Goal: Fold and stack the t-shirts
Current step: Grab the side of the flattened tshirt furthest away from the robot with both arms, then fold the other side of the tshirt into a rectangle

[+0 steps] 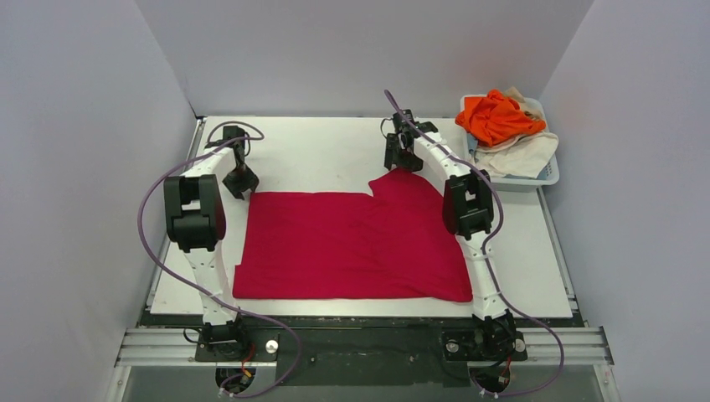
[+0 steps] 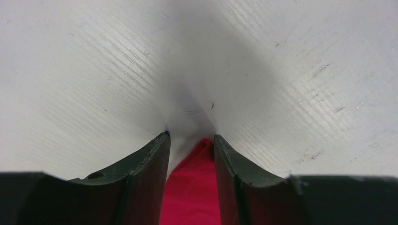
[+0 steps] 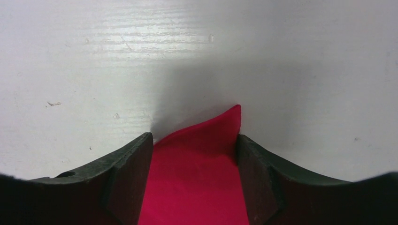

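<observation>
The crimson red t-shirt (image 1: 352, 247) lies spread flat on the white table, its far right part reaching further back than the rest. My left gripper (image 1: 241, 181) is at its far left corner. In the left wrist view the jaws (image 2: 191, 136) stand apart around the red corner (image 2: 192, 187), with bare table showing beside the cloth. My right gripper (image 1: 403, 159) is at the far right corner. In the right wrist view its jaws (image 3: 194, 136) stand wide apart, with the red cloth (image 3: 197, 173) between them. The orange t-shirt (image 1: 496, 115) and the cream-white t-shirt (image 1: 523, 151) lie crumpled in the basket.
A white plastic basket (image 1: 544, 177) stands at the back right corner of the table (image 1: 318, 155). Grey walls close in the table on the left, back and right. Bare white table lies behind the red shirt.
</observation>
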Tool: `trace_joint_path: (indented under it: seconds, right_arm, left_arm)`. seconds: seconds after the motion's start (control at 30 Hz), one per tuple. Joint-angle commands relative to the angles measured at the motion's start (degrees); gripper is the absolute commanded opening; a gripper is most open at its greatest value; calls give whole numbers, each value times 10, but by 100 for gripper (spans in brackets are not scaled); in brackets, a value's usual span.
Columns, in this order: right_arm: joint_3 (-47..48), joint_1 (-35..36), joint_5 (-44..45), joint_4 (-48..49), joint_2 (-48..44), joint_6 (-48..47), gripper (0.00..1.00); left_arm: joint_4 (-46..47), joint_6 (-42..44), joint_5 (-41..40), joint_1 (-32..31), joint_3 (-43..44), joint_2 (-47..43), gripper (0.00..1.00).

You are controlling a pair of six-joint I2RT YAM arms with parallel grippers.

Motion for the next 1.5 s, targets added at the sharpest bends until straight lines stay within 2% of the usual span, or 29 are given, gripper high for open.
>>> trace_joint_path:
  seconds: [0.0, 0.27, 0.53, 0.57, 0.63, 0.67, 0.7, 0.73, 0.8, 0.83, 0.87, 1.03, 1.17, 1.47]
  right_arm:
    - [-13, 7, 15, -51, -20, 4, 58]
    - [-14, 10, 19, -59, -15, 3, 56]
    - [-19, 11, 23, -61, -14, 5, 50]
    - [-19, 12, 24, -61, -14, 4, 49]
    - [-18, 13, 24, -62, -14, 3, 47]
    - [-18, 13, 24, -62, -16, 2, 42]
    - [-19, 14, 25, -62, -17, 1, 36]
    - [-19, 14, 26, -63, -18, 1, 32]
    - [-19, 14, 29, -62, -21, -3, 18]
    - [-19, 15, 33, -62, -23, -4, 3]
    - [-22, 16, 35, -62, -29, -10, 0]
    - [-44, 31, 70, -55, -91, -45, 0]
    - [-126, 40, 78, -16, -181, -53, 0]
    - [-409, 62, 60, 53, -397, -39, 0]
  left_arm:
    - [1, -11, 62, -12, -27, 11, 48]
    - [3, -30, 87, -16, -7, 19, 48]
    - [-31, -34, 32, -51, 3, 23, 47]
    - [-33, -36, 25, -55, 5, 23, 45]
    - [-43, -37, 12, -59, 11, 27, 31]
    - [-50, -37, 6, -60, 12, 28, 19]
    - [-52, -37, 3, -60, 13, 28, 13]
    - [-54, -38, -2, -60, 13, 26, 1]
    - [-56, -37, -8, -61, 12, 20, 0]
    - [-53, -36, -10, -61, 11, 11, 0]
    - [-50, -34, -11, -61, 8, 5, 0]
    - [18, 2, 13, -68, -47, -82, 0]
    - [33, 19, 3, -79, -82, -151, 0]
    - [37, 7, -28, -95, -219, -269, 0]
